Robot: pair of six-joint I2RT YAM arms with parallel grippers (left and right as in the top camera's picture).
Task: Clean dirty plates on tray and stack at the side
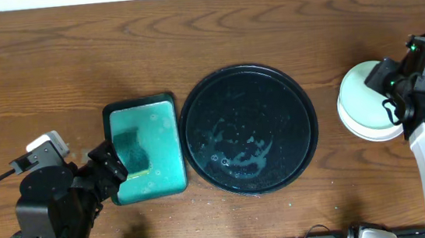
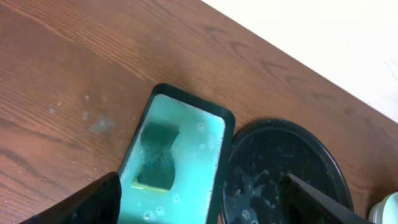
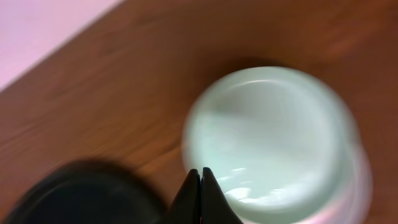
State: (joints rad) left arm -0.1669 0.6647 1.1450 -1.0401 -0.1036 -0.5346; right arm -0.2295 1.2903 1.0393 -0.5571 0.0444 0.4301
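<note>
Black tray [image 1: 249,129] sits mid-counter [image 1: 112,50], wet and speckled, nothing on it. Plates [image 1: 363,103] are stacked at the right side of the counter, well apart from the tray; pale green one on top, white rim showing beneath. Right gripper [image 3: 201,180] hangs over the stack's right edge, fingers pressed together, holding nothing. Left gripper [image 2: 199,205] is spread wide above the teal tray [image 1: 146,149], which holds soapy water and a dark sponge [image 1: 129,146].
</note>
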